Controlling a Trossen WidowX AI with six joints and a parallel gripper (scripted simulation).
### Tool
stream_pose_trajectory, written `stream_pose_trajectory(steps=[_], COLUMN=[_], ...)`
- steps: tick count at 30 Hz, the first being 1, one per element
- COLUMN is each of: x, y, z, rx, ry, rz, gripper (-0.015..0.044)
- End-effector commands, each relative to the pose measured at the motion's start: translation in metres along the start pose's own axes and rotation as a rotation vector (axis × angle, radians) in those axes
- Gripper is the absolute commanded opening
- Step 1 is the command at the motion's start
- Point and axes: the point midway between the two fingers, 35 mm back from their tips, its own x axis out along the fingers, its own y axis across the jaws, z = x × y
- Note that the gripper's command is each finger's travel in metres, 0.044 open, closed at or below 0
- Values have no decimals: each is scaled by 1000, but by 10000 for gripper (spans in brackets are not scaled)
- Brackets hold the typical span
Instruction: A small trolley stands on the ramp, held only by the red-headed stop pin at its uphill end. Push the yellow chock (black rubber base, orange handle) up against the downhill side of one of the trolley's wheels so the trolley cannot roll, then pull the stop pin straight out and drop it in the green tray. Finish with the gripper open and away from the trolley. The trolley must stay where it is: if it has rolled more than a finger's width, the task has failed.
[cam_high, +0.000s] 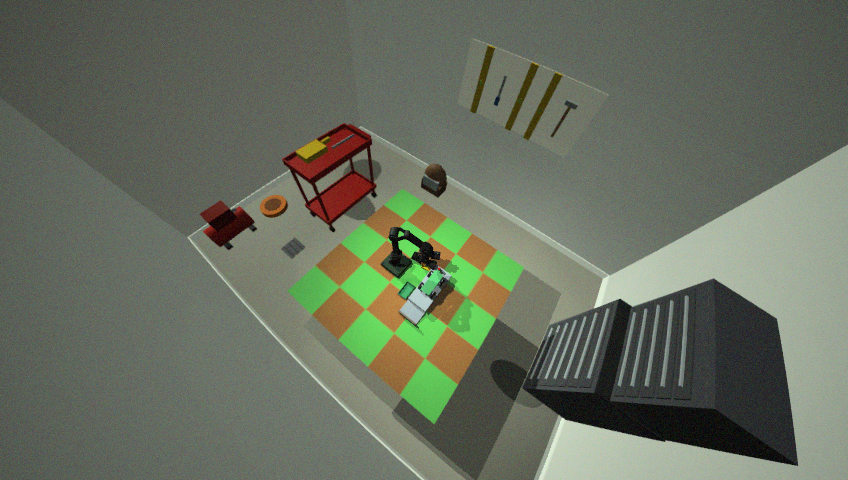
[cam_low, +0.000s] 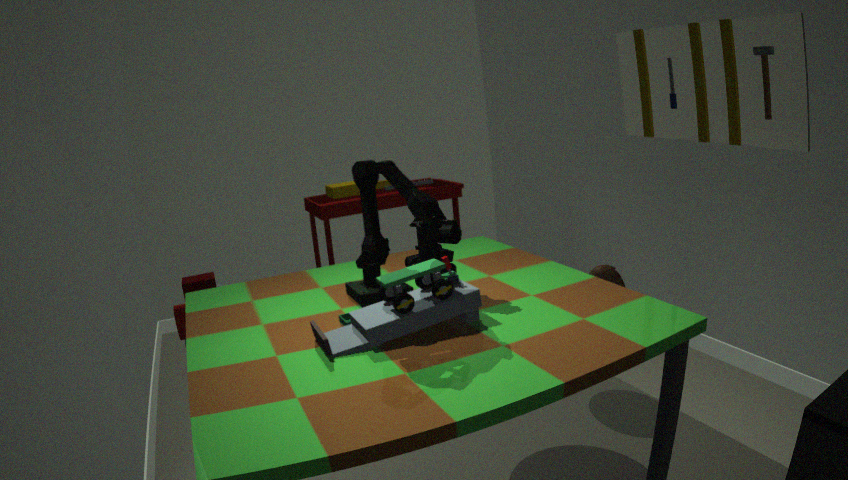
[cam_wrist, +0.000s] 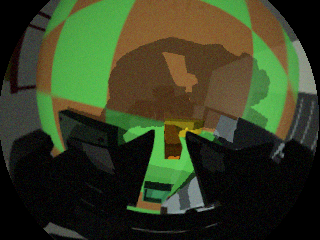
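A robot's gripper (cam_high: 424, 265) (cam_low: 429, 264) (cam_wrist: 170, 134) reaches down at the uphill end of a pale ramp (cam_high: 415, 306) (cam_low: 363, 318) (cam_wrist: 227, 127), its two fingers spread partway with nothing pinched between them. The yellow chock (cam_high: 426, 268) (cam_wrist: 191, 124), one in number, lies on the checkered table (cam_high: 368, 342) (cam_low: 499, 380) (cam_wrist: 90, 50) beside the ramp's upper part, on the arm's side, directly below the fingertips; whether they already flank it is unclear. It is not against a wheel.

One green-topped trolley (cam_high: 433, 283) (cam_low: 410, 272) stands on the ramp, close beside the gripper and screening the fingertips in the exterior view. Two wheels face that camera. A single stop pin (cam_high: 439, 269) (cam_low: 445, 261) shows its red head at the trolley's uphill end, near the gripper.

One green tray (cam_high: 407, 290) (cam_low: 345, 318) (cam_wrist: 157, 193) sits on the table beside the ramp, between it and the arm's base. Beyond the table stands one red cart (cam_high: 311, 178) (cam_low: 333, 208) bearing a yellow box-like object (cam_high: 311, 150) (cam_low: 342, 190). On the wall, one board (cam_high: 586, 107) (cam_low: 746, 107) displays three yellow strips, one screwdriver (cam_high: 500, 90) (cam_low: 672, 89) and one hammer (cam_high: 560, 120) (cam_low: 766, 83).
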Motion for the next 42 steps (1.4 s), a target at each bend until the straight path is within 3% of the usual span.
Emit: stream_pose_trajectory(steps=[1,2,7,14,42], x=[5,6,3,2,-92], y=[0,0,0,0,4], z=[-1,-1,0,0,0], rx=[6,6,0,0,6], ry=[5,5,0,1,6], rz=[1,1,1,1,1], gripper=[190,190,59,0,0])
